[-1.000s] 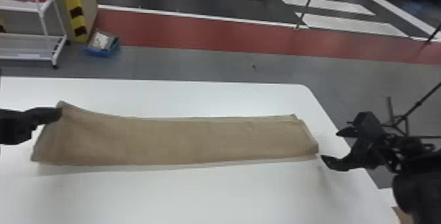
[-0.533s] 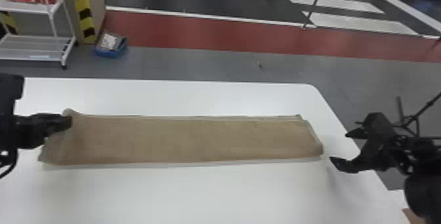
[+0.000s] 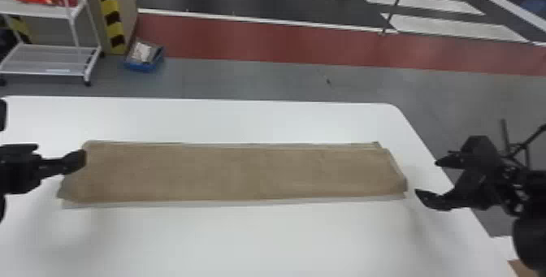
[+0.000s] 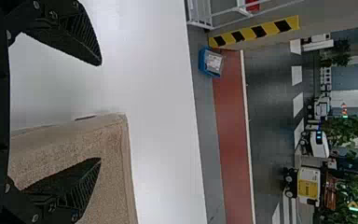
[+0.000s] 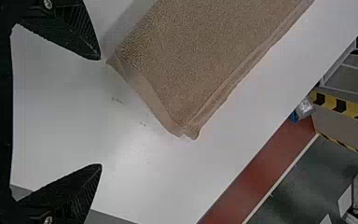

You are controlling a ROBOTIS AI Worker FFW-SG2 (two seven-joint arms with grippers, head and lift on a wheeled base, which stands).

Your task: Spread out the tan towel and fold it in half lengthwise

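The tan towel (image 3: 235, 172) lies on the white table (image 3: 260, 239) as a long flat strip, folded over, with its edges closely stacked. At its left end stands my left gripper (image 3: 75, 161), a dark finger overlapping the far left corner. In the left wrist view the left gripper (image 4: 100, 112) is open, one finger over the towel (image 4: 114, 140) and the other beyond its edge. Just off the strip's right end is my right gripper (image 3: 427, 178), open and empty. The right wrist view has the right gripper (image 5: 100, 112) spread beside the towel's end (image 5: 214, 60).
The table's far edge (image 3: 243, 100) runs behind the towel, and its right edge passes under the right gripper. On the floor beyond are a white shelf cart (image 3: 48, 63) and a blue box (image 3: 144, 57).
The towel's far left corner, raised at my left gripper before, has come down flat and out of its grip. The right gripper stays open by the other end.
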